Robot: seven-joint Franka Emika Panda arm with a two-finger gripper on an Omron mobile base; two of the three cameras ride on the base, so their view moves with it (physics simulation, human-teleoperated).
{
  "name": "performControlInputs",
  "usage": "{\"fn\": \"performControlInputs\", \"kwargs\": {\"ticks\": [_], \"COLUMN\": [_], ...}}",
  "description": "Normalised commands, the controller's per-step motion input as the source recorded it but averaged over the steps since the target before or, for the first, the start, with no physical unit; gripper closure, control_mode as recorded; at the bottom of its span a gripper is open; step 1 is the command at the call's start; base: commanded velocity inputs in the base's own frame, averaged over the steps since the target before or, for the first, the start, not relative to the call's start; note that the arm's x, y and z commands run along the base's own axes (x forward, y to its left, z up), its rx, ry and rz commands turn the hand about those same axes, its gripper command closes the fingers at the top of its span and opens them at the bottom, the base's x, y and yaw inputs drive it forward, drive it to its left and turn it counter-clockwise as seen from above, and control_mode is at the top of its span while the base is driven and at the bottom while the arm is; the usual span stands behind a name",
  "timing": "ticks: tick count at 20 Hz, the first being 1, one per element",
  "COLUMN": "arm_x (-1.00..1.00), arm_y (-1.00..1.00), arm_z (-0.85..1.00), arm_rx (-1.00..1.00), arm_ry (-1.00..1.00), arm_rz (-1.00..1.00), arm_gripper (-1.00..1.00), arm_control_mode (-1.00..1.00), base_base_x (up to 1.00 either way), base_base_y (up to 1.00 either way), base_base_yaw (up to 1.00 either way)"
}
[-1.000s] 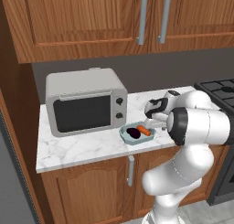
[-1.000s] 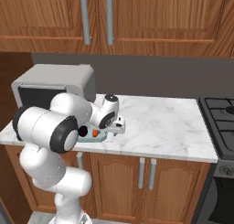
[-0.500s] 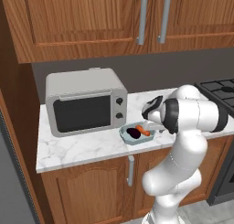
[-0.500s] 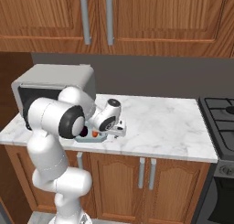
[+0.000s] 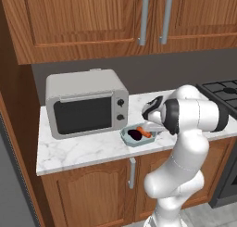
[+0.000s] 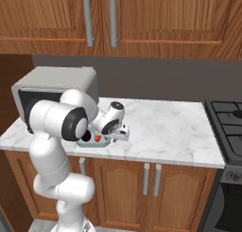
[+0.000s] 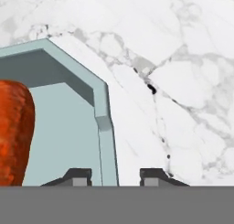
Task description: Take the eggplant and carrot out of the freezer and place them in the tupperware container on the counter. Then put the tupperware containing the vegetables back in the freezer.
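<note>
Hand [image 7: 112, 175] open, fingertips astride the tupperware container [image 7: 101, 104] wall on the marble surface [image 7: 183, 81]; carrot [image 7: 13, 131] and eggplant [image 5: 134, 134] inside. Close squarely on the rim, lift level to avoid spilling

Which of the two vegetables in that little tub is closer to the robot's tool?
The orange carrot; it lies on the tool's side, the dark eggplant beyond it.

The tupperware container [image 5: 132, 140] sits on the counter [image 5: 83, 149] before the microwave [image 5: 85, 108] (eggplant [image 5: 135, 134] and carrot [image 5: 144, 132] inside).
</note>
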Motion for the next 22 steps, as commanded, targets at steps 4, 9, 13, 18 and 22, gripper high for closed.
{"fn": "performControlInputs", "kwargs": {"ticks": [4, 9, 13, 18, 22], "arm_x": [-0.18, -0.17, -0.6, -0.74, -0.83], "arm_y": [0.33, 0.33, 0.04, -0.07, -0.14], "arm_z": [-0.08, 0.0, 0.58, 0.99, 1.0], "arm_rx": [0.04, 0.07, 0.09, 0.11, 0.08], "arm_ry": [0.0, 0.0, -0.05, -0.04, -0.01], "arm_rz": [0.0, 0.0, -0.05, -0.07, -0.05], "arm_gripper": [1.0, 1.0, 1.0, 1.0, 1.0], "arm_control_mode": [-1.0, -1.0, -1.0, -1.0, -1.0], "base_base_x": [0.0, 0.0, 0.0, 0.0, 0.0], "base_base_y": [0.0, 0.0, 0.0, 0.0, 0.0], "base_base_yaw": [0.0, 0.0, 0.0, 0.0, 0.0]}}
